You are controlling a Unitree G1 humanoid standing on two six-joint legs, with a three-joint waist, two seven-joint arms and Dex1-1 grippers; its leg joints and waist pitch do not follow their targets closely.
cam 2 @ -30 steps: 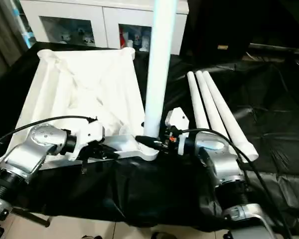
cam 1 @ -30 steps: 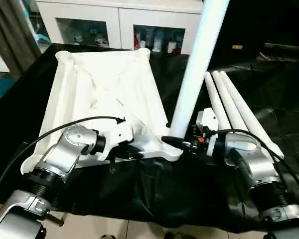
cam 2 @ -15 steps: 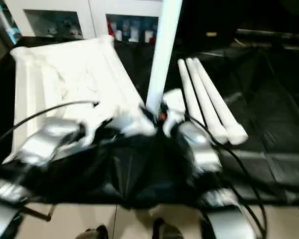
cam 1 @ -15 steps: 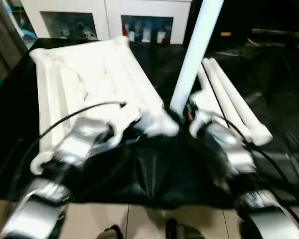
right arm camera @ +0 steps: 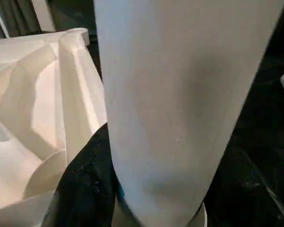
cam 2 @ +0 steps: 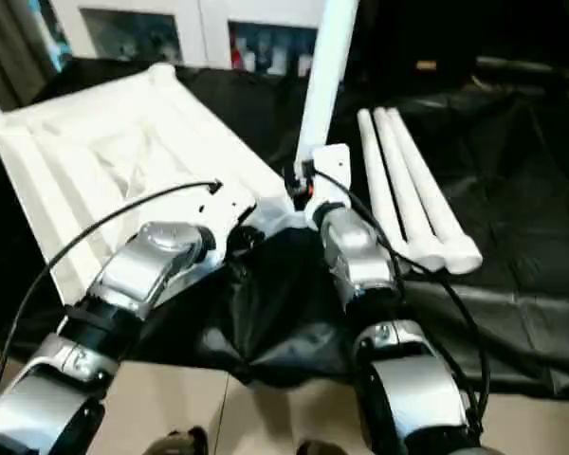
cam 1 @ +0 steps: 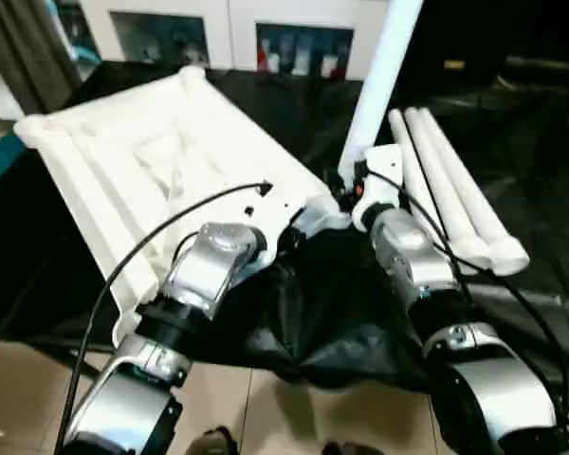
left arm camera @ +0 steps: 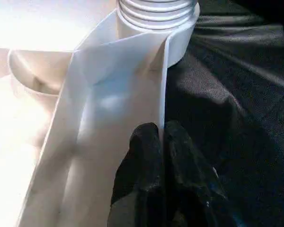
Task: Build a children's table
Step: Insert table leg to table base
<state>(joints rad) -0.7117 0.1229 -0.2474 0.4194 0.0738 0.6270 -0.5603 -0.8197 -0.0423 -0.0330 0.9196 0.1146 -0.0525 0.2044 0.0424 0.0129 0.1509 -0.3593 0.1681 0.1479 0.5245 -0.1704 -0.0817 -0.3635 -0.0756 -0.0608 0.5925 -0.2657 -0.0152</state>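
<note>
The white table top [cam 1: 142,161] lies underside up on a black cloth. One white leg [cam 1: 379,85] stands upright in its near right corner socket. My right gripper [cam 1: 353,192] is shut on this leg just above the socket, and one black finger [right arm camera: 85,189] presses the tube [right arm camera: 180,94]. My left gripper [cam 1: 286,239] is shut on the top's thin rim wall [left arm camera: 118,71] beside that corner, its fingertips [left arm camera: 144,142] pinching the edge below the leg's threaded end [left arm camera: 156,7]. Three more legs [cam 1: 455,199] lie side by side to the right.
A white cabinet with glass doors [cam 1: 237,28] stands behind the work. The black cloth [cam 1: 332,313] hangs bunched over the near edge, with tiled floor [cam 1: 266,408] below. Black cables run along both forearms.
The view has shifted. Both arms now reach further forward, and the table top's far end has swung to the left. Both grips hold as before.
</note>
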